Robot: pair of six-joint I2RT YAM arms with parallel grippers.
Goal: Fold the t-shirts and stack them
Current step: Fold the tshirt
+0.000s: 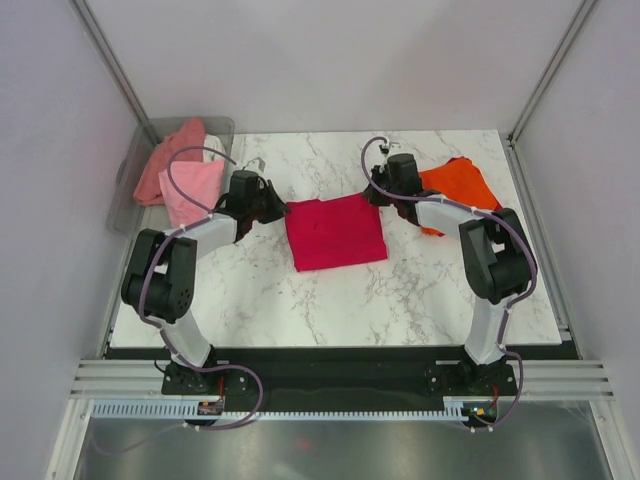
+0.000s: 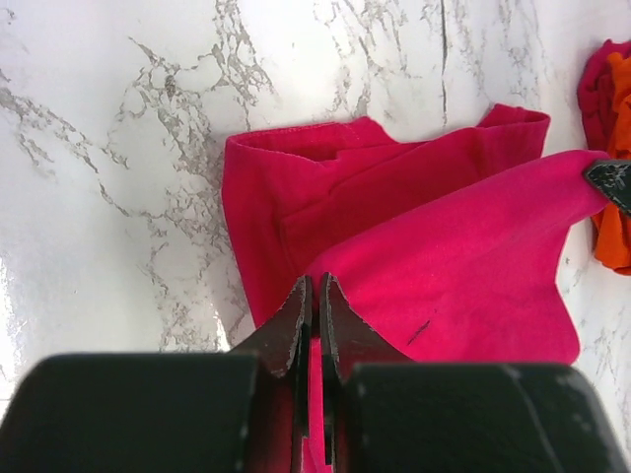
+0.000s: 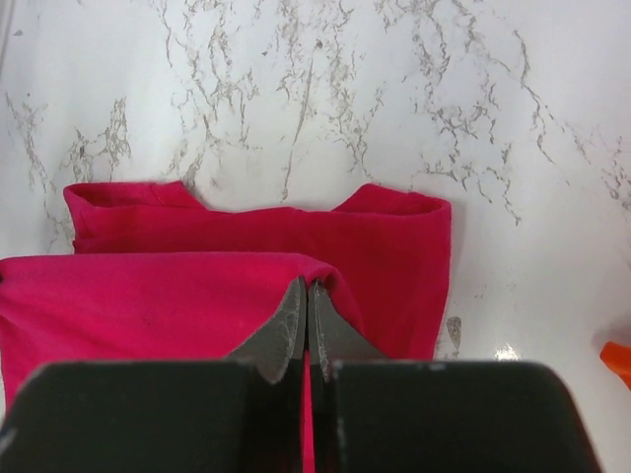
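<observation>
A crimson t-shirt (image 1: 335, 232) lies partly folded on the marble table (image 1: 400, 290), between the two arms. My left gripper (image 1: 283, 209) is shut on its top left corner, and in the left wrist view the jaws (image 2: 316, 287) pinch a raised fold of crimson cloth (image 2: 434, 266). My right gripper (image 1: 373, 194) is shut on the top right corner. The right wrist view shows its jaws (image 3: 307, 288) clamped on the lifted edge of the crimson t-shirt (image 3: 177, 301), with a lower layer flat beyond. An orange t-shirt (image 1: 460, 183) lies crumpled behind the right arm.
A clear grey bin (image 1: 128, 185) sits off the table's back left corner and holds a light pink t-shirt (image 1: 192, 188) and a salmon one (image 1: 168, 160). Metal frame posts rise at both back corners. The orange t-shirt (image 2: 615, 232) shows at the left wrist view's right edge.
</observation>
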